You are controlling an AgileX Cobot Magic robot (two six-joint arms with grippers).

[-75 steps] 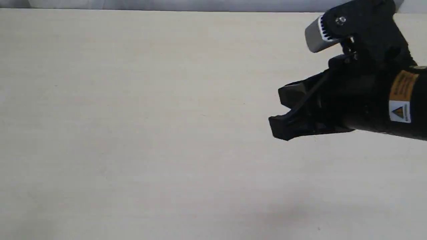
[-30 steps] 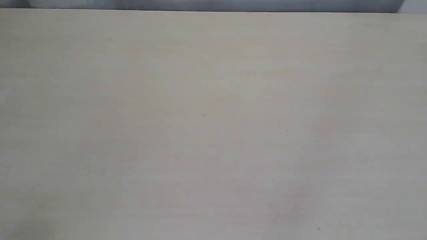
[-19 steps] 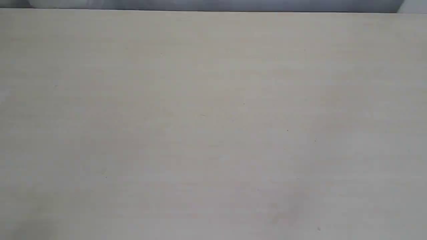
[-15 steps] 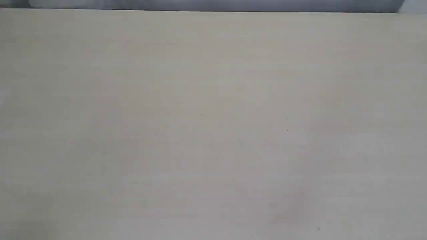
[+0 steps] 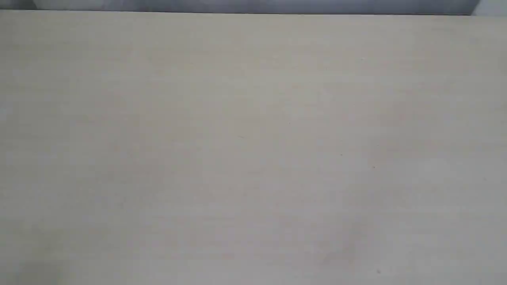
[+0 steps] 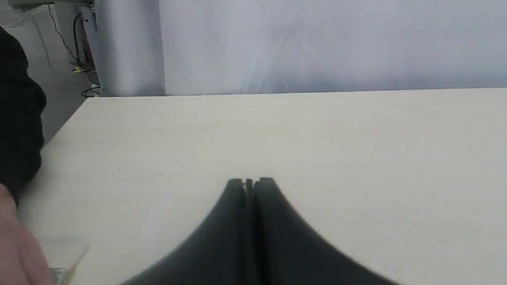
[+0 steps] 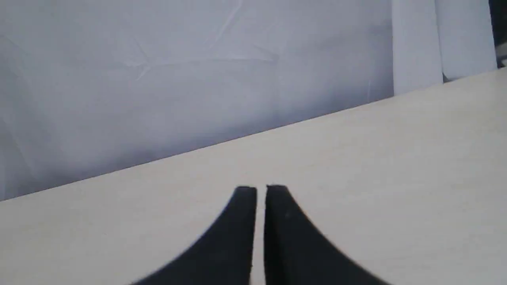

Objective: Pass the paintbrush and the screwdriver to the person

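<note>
1. Hanging above the pale table, the left gripper has its two black fingers pressed together at the tips, with nothing caught between them.
2. The right gripper is drawn in to a thin slit through which the tabletop shows, and it grips nothing either.
3. The person's hand shows at the edge of the left wrist view, by the table's side and well apart from the left gripper, with a black sleeve next to it.
4. Just beside that hand lies a blurred, pale, partly silvery shape. It may be the paintbrush's ferrule, but the view is too poor to say.
5. Where the screwdriver is cannot be told from any view.
6. The exterior view shows the tabletop and a strip of grey-white backdrop along its far edge.
</note>
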